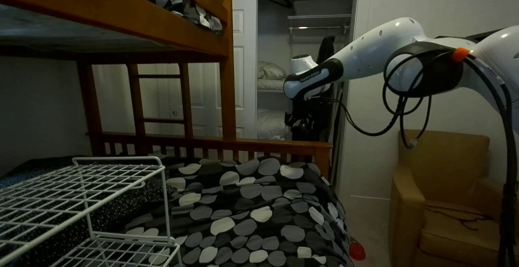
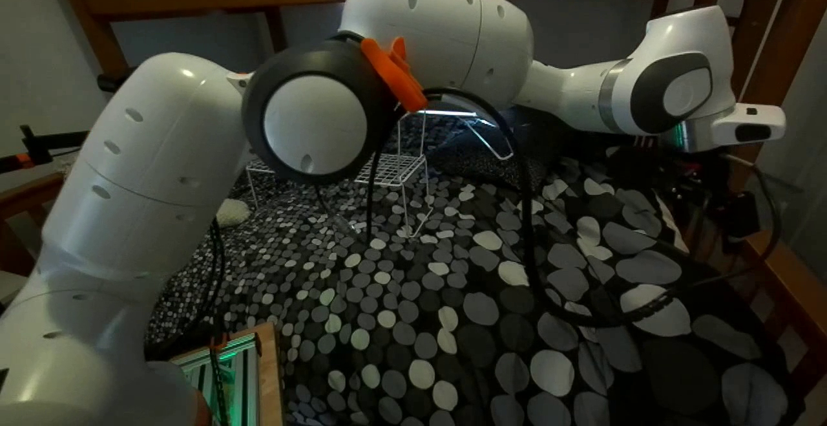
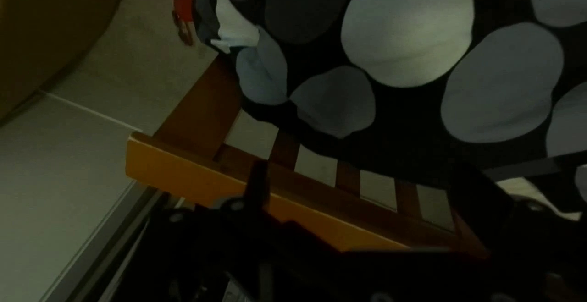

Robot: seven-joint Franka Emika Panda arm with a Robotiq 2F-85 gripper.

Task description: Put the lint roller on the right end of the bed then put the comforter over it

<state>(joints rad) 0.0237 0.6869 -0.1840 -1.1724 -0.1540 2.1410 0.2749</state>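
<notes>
Lint roller: not to be made out in any view; it may be covered, but I cannot tell, so its place is best confirmed before pulling any cloth.
Comforter (image 1: pixel 247 210): in an exterior view, spread rumpled over the bed (image 1: pixel 279 146) and reaching close to the slatted end; covering looks to be the step in hand.
White rack (image 1: pixel 97 206): in the same view, in the foreground; any pull should stay clear of its wires, which could catch.
Cable (image 2: pixel 528 238): in an exterior view, looped from the arm (image 2: pixel 439 31) in front of the comforter; touching or not, I cannot tell. Slow moves should keep it from dragging folds.
Claw (image 3: pixel 362 173): in the wrist view, released, its fingers (image 3: pixel 257 185) wide apart with nothing seen between them but the bed's slatted end below.
Comforter edge: in the same view, just inside the slats. To take it well, shift inward off the wood, lower astride a thick fold, clamp firmly, then draw low and gently over the roller's place.
Bed end: fingertips could knock its wood on the way down.
</notes>
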